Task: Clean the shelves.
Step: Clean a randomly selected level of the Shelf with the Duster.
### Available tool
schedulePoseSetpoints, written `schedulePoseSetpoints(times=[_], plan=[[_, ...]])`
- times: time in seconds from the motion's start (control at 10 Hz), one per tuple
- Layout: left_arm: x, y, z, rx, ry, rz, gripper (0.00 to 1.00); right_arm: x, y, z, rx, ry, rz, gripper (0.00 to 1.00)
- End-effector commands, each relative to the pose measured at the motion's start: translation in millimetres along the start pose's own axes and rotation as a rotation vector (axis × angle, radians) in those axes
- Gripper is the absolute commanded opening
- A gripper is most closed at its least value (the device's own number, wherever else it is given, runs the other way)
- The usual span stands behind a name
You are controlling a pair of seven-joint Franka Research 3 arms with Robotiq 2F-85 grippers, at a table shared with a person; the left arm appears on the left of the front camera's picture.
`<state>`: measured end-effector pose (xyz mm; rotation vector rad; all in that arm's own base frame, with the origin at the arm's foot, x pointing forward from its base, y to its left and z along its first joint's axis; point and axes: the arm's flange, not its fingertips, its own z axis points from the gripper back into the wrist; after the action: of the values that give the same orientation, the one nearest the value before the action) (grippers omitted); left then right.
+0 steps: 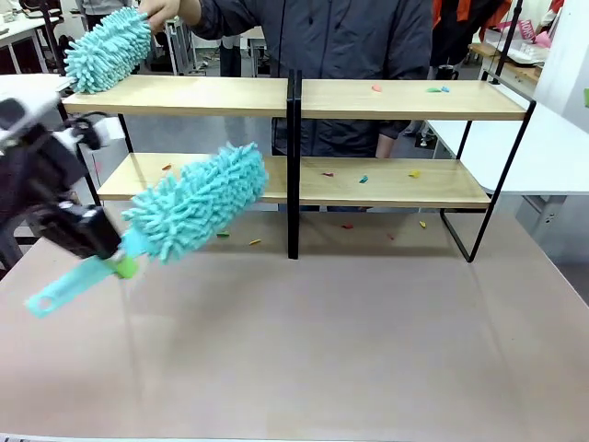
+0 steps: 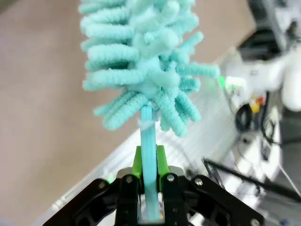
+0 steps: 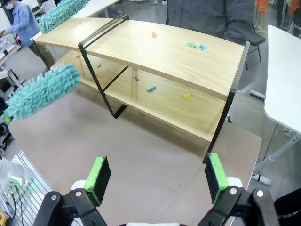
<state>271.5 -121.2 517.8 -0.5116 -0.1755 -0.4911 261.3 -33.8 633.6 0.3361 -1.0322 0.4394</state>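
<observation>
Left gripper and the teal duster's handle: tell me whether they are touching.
Touching. In the left wrist view the left gripper's green pads press both sides of the teal duster's handle, with no gap.

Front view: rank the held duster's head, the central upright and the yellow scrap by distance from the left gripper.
1. duster head, just up-right of the left gripper
2. central upright, middle of the shelves
3. yellow scrap, lower right board

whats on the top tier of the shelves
On the top tier of the shelves: a teal duster held by a person's hand at the left end, and a few small coloured scraps on the right board. Whatever lies under the duster head is hidden.
</observation>
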Motion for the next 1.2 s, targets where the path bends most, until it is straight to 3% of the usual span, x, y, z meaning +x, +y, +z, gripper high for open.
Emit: schedulePoseSetpoints(times=[0.0,0.2,0.3,0.6,0.7,0.9,1.1], plan=[[29,-4,-55,0.090,0.019,0.053,0.12,0,0,-1,0.003,-0.003,-0.001,1.00],[70,2,-81,0.106,0.061,0.094,0.12,0,0,-1,0.003,-0.003,-0.001,1.00],[30,-7,-51,0.088,0.006,0.023,0.12,0,0,-1,0.003,-0.003,-0.001,1.00],[30,-7,-51,0.088,0.006,0.023,0.12,0,0,-1,0.003,-0.003,-0.001,1.00],[45,-5,-62,0.085,0.014,0.016,0.12,0,0,-1,0.003,-0.003,-0.001,1.00],[56,-8,-45,0.144,-0.124,0.065,0.12,0,0,-1,0.003,-0.003,-0.001,1.00],[88,-10,-53,0.182,-0.140,0.092,0.12,0,0,-1,0.003,-0.003,-0.001,1.00]])
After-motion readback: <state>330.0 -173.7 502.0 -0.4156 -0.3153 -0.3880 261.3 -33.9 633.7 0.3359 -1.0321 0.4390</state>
